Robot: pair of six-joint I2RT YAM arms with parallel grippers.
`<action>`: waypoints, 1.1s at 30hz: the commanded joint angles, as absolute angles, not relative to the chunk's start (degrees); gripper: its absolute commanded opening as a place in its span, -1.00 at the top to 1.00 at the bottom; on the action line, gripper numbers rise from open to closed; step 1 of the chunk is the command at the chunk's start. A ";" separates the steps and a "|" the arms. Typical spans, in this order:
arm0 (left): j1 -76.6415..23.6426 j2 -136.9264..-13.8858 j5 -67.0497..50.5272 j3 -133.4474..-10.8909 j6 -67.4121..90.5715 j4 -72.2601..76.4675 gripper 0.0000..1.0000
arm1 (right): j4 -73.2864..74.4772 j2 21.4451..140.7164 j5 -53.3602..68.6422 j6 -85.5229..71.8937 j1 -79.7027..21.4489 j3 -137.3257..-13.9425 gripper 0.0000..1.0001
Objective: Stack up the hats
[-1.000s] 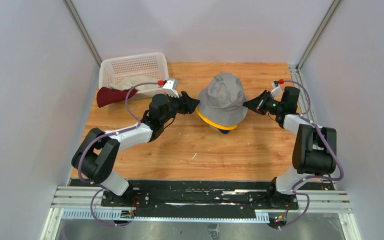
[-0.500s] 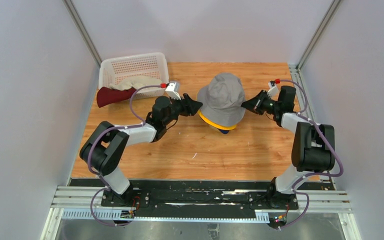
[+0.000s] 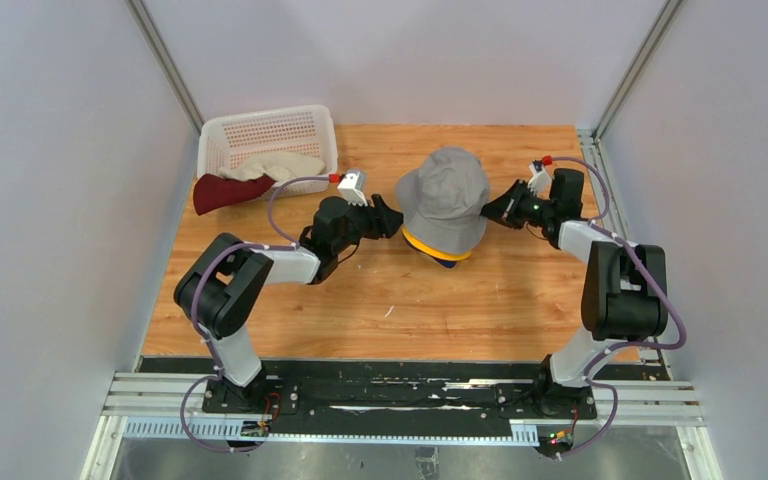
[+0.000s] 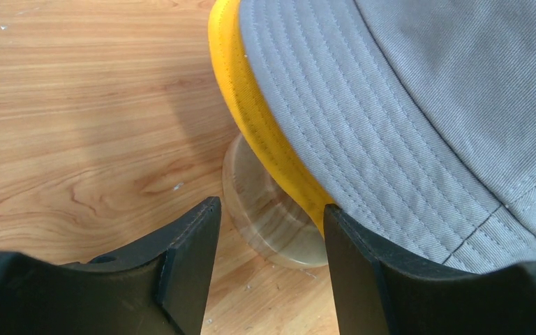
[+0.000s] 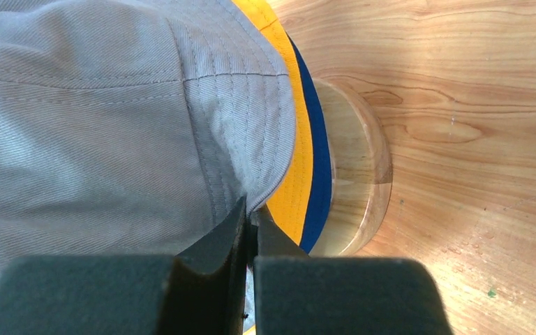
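stack: grey hat (image 3: 445, 195) on top, over yellow hat (image 3: 430, 245), over navy hat (image 5: 319, 181), all on the wooden stand (image 5: 352, 174) at mid table (image 3: 380, 300)
left claw (image 3: 397, 215): open, nothing held; at the stack's left side, low by the brims
left claw detail: wrist view shows one finger (image 4: 349, 258) right against the yellow and grey brim edge, the other over bare wood; stand base shows in the gap
right claw (image 3: 487, 210): closed, pinching the grey brim edge on the stack's right side; yellow and navy brims sit just outside the pinch
left to stack: dark red hat (image 3: 222, 190) hanging over the basket's near-left edge onto the table, beige hat (image 3: 280, 165) inside the basket (image 3: 260, 125)
key relation: both loose hats lie at the far left, well apart from the stack; left arm is much nearer, right arm is across the stack from them
dark red hat axis: runs roughly left-right along the basket's near wall
step (judgement): grey hat looks seated, brim being settled
next (judgement): right claw lets go, left claw swings back-left to the dark red hat
risk (judgement): pulling on the brim could drag the stack askew
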State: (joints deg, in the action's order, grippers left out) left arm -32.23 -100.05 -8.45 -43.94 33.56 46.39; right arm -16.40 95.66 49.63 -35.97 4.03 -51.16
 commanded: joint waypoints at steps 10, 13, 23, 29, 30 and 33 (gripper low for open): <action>-32.87 -85.27 9.38 -44.34 23.19 25.22 -0.21 | 5.12 80.29 30.65 -25.41 3.95 -55.31 -0.23; -32.87 -80.69 15.93 -44.60 21.73 18.81 -0.21 | 10.69 73.90 22.92 -23.75 4.94 -56.90 -0.39; -29.83 -68.83 46.73 -49.71 19.66 3.27 -0.33 | 10.43 58.35 18.91 -23.23 4.95 -60.39 -0.45; -18.64 -69.30 42.20 -49.45 26.91 0.71 -0.31 | 11.59 56.70 22.56 -22.11 4.57 -62.45 -0.45; -17.55 -70.31 42.08 -49.86 26.67 0.99 -0.31 | 11.60 56.32 22.85 -22.14 4.53 -62.30 -0.45; -14.81 -75.16 42.60 -53.87 25.48 -2.03 -0.29 | 11.66 55.73 23.60 -22.01 4.30 -61.65 -0.45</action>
